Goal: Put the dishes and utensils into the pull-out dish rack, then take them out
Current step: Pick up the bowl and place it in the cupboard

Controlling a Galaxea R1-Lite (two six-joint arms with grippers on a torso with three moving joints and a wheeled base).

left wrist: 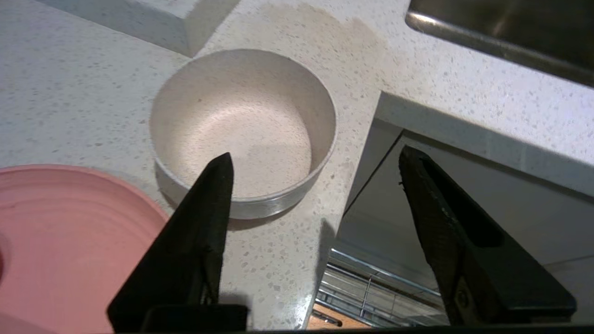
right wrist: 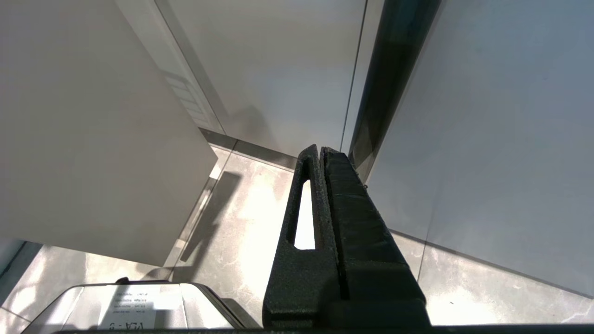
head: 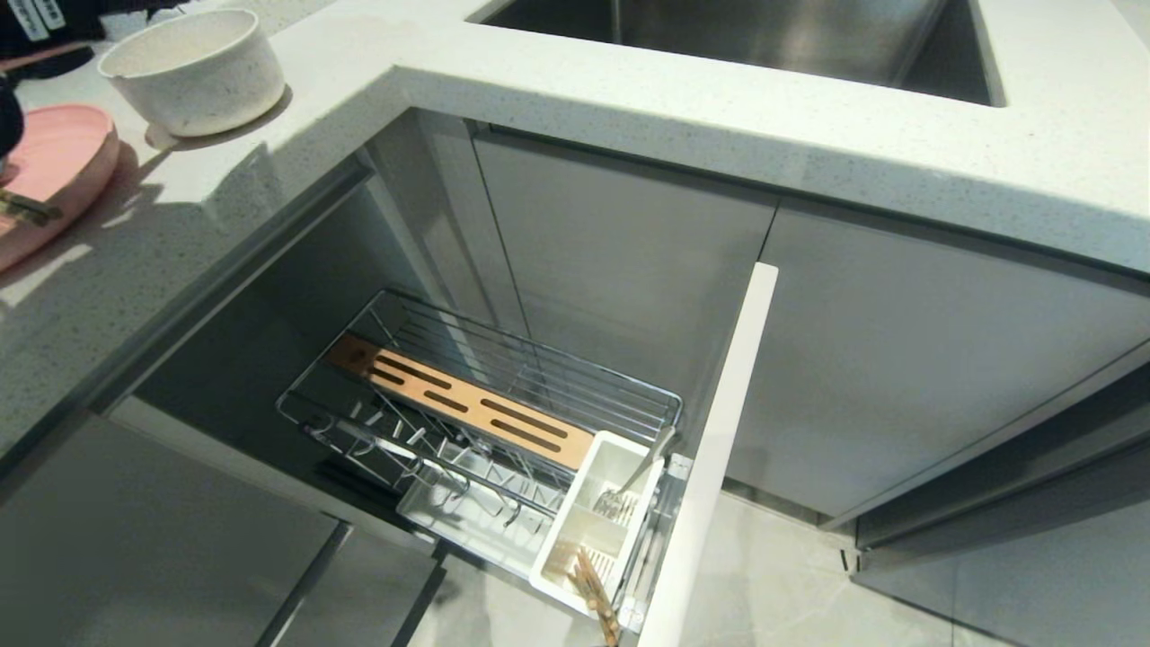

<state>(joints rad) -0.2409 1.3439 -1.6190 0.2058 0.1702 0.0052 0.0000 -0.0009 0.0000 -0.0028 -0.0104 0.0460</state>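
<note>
Just ahead of the left end effector (left wrist: 315, 160), spread and empty, sits the bowl (left wrist: 242, 130); right arm parked.

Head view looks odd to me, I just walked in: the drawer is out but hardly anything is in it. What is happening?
The robot is working between the counter and the pulled-out dish rack. The bowl and pink plate sit on the counter, side by side. The spoon and chopsticks stand in the rack's white caddy. The left gripper hangs open over the counter edge beside the bowl, holding nothing. The right gripper is shut, parked near the floor.
</note>
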